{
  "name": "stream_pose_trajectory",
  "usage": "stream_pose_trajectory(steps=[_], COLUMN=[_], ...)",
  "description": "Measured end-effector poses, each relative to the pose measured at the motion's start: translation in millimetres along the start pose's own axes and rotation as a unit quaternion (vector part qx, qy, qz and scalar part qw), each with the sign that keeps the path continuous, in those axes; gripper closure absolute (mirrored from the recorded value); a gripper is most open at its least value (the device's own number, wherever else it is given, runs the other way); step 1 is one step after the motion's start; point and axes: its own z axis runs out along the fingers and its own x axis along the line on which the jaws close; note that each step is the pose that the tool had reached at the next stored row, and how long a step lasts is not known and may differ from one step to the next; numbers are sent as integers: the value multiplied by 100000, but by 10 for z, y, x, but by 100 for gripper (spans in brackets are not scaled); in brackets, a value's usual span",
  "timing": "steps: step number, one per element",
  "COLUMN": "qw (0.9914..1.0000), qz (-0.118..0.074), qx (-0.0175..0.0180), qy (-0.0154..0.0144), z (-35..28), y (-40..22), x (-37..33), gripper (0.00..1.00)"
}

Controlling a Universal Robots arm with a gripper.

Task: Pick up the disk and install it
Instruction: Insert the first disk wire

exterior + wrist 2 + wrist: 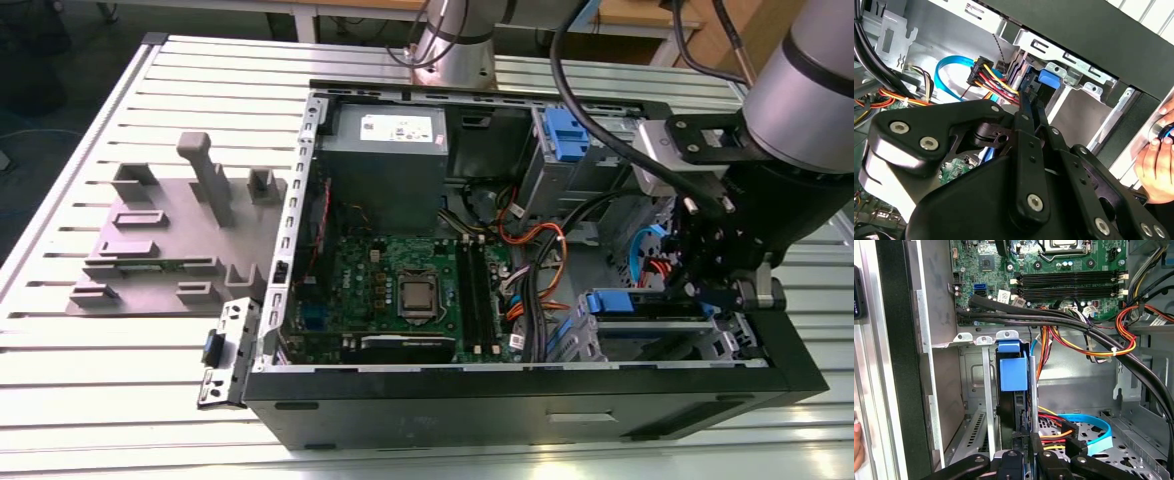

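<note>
Gripper [710, 290] is down inside the open computer case [534, 395], at the drive bay on the exterior view's right, near the front corner. Fingers are closed on the disk [1015, 405], which stands on edge in the bay slot between the metal bay walls; its blue carrier tab [1013, 371] sits at the slot's mouth. In the second wrist view the black fingers [1029, 125] pinch the dark drive edge just below that blue tab [1049, 78]. Red-yellow power cables [994, 82] and a blue data cable [954, 67] run just beside the gripper. Motherboard [400, 290] lies to the exterior view's left of the bay, grey power supply [387, 165] beyond it. A person's hands are at the table's edge. Grey fixture [174, 240] sits on the table [107, 400], well apart.
</note>
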Motion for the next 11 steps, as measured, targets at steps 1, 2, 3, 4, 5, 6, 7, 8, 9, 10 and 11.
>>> stream_pose_trajectory(steps=[1, 2, 3, 4, 5, 6, 7, 8, 9, 10, 11], qw=[100000, 100000, 100000, 100000, 100000, 100000, 100000, 100000, 100000, 100000, 100000], qz=[1, 3, 3, 5, 6, 5, 5, 4, 9, 11, 12], qx=[0, -1, 1, -2, -3, -5, -2, -2, -2, -2, -3], qy=[-3, -3, -9, -22, -37, -40, -33, -23, -51, -66, -68], z=[0, 0, 1, 0, -3, -8, -13, -25, -26, -26, -27], y=[0, 0, 0, 0, 0, -1, -2, -3, -3, -3, -4], x=[0, 0, 0, 0, 0, 0, 0, 0, 0, -1, 0], gripper=[83, 83, 83, 83, 83, 83, 83, 83, 83, 83, 83])
